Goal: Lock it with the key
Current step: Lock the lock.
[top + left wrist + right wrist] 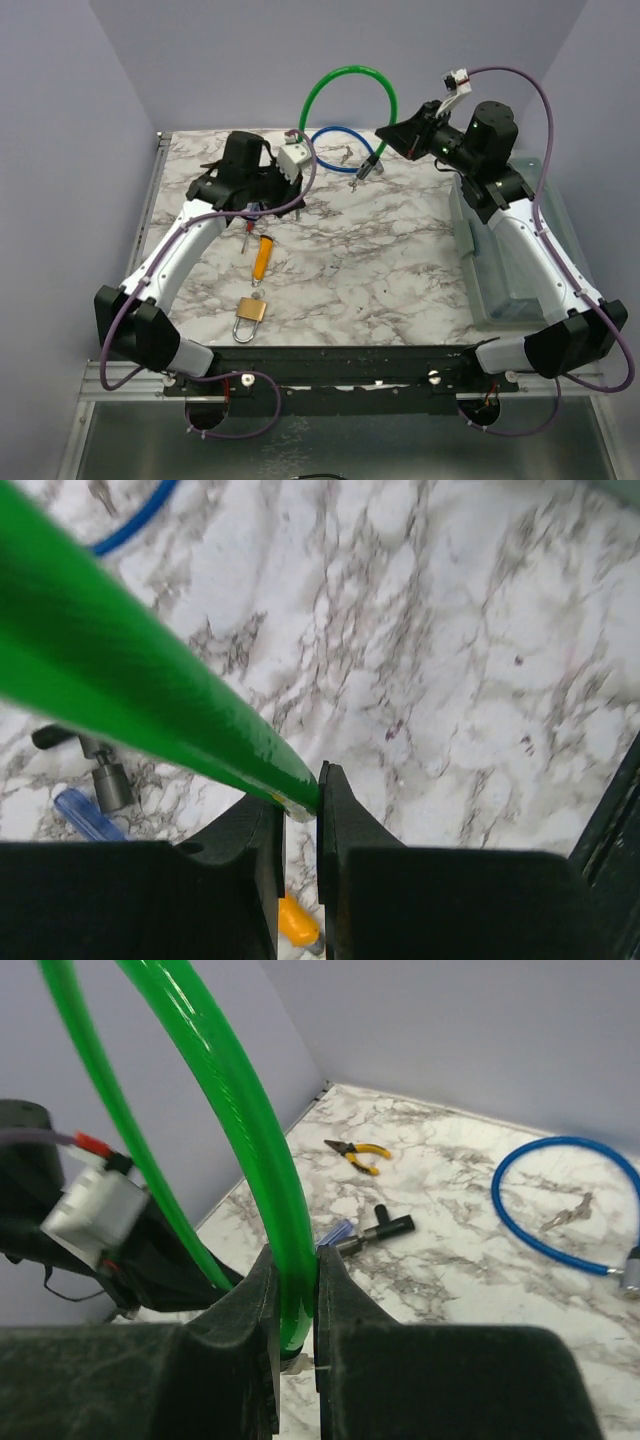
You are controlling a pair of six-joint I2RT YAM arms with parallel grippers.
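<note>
Left end effector (300, 802) and right end effector (297, 1305) each clamp one end of the green cable (345, 68), arched above the bench (400, 260). Keys (567, 1213) hang from the cable, nearer the right arm.

**Surface and material notes**

Desk (400, 250): marble-patterned top, white with grey veining, smooth, low sheen.
Green cable (240, 1130): translucent plastic sheath, glossy, with bright highlights along its length.
Blue cable (572, 1141): also plastic-coated and smooth, with less shine.
Left gripper (300, 800) and right gripper (295, 1290): black plastic fingers, matt, faintly grainy.
Padlock (250, 312): brass-coloured metal body and silvery metal shackle, both polished.
Pliers (358, 1153): yellow handle sleeves, plastic or rubber (cannot tell which), and a dark metal nose.
Bin (468, 240): clear plastic, slightly cloudy.
Left arm (185, 245): white glossy plastic shell with matt black joints.
</note>
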